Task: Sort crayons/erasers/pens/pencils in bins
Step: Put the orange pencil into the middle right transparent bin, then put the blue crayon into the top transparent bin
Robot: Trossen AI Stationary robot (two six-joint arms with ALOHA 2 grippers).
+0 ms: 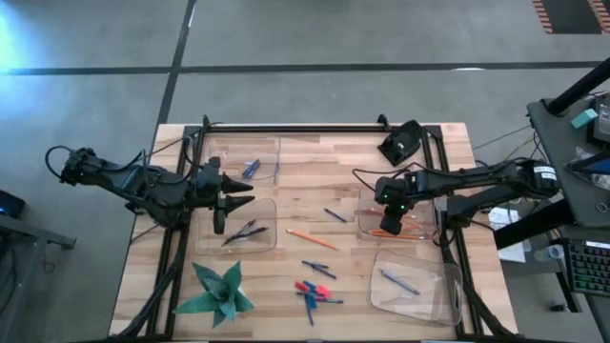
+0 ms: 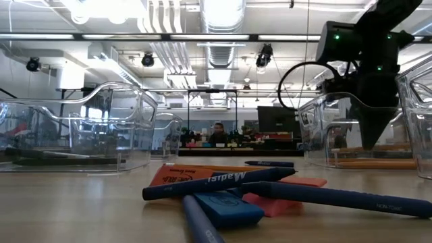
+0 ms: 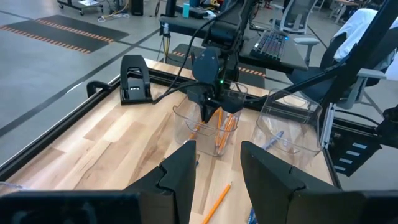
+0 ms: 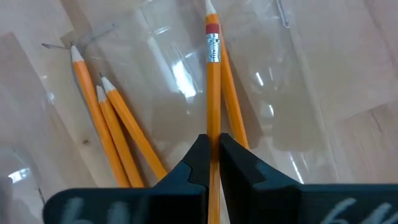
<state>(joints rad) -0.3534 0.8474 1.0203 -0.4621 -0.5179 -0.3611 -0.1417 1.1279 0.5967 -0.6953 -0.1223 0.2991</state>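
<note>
While hovering over clear plastic pencil bin [image 1: 419,217] at table's 3 o'clock, right gripper [image 4: 213,163] is pinching long orange pencil [image 4: 213,93] mid-shaft. Pencil seeming light, stiff, slippery; gripping near middle is balancing it. Left gripper [image 3: 214,171] is waiting spread, empty, at 9 o'clock.

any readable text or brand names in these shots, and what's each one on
"Madisi", as best it reads, in white letters on the blue stick atop the pile nearest the low camera.
White print on the orange-red flat thing under it: cut off, unreadable.
Small white print on the blue stick lying to the right: "NON-TOXIC".
High and wrist views: no legible text.
</note>
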